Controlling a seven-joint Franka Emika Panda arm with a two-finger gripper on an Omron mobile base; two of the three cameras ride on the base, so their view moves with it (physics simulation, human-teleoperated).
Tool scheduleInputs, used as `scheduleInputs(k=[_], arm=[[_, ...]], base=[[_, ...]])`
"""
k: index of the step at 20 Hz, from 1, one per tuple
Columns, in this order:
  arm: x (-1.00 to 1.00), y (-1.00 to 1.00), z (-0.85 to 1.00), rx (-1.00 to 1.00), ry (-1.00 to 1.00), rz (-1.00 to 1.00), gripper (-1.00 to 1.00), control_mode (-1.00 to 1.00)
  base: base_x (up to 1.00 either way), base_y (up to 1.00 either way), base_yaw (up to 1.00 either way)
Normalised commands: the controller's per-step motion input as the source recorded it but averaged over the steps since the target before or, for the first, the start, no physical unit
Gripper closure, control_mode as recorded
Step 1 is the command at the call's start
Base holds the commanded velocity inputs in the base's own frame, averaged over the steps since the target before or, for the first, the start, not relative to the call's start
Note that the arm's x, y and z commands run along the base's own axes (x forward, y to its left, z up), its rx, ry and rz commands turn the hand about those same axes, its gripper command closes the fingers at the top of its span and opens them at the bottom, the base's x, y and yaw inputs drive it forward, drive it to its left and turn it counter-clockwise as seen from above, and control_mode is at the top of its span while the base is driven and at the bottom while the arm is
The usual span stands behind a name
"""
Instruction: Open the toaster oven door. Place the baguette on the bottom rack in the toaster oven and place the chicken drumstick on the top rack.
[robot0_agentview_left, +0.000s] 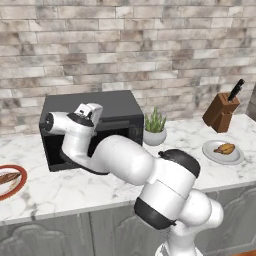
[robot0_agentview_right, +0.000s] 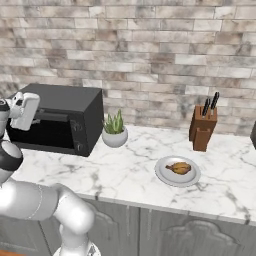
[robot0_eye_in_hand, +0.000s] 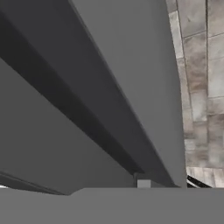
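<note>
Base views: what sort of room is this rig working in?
A rendered home kitchen, by the look of it: a marble counter against a brick wall, with a toaster oven, a knife block and a plated chicken drumstick.

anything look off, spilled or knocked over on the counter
Nothing stands out. The oven, plant and knife block stand upright, the drumstick lies on its plate, and the baguette lies on its own plate.

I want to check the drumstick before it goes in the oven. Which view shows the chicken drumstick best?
The right base view: the chicken drumstick lies unobstructed on its grey plate, fairly central. The left base view shows it smaller, near the right edge. The hand view looks at the toaster oven instead.
</note>
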Motion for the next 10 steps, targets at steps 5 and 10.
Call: scheduleInputs(k=[5, 10], arm=[[0.43, 0.0, -0.94, 0.0, 0.02, 0.12, 1.0, -1.0], [0.39, 0.01, -0.94, -0.01, 0.0, 0.13, 1.0, -1.0]], base=[[0.0, 0.0, 0.0], [0.0, 0.0, 0.0]])
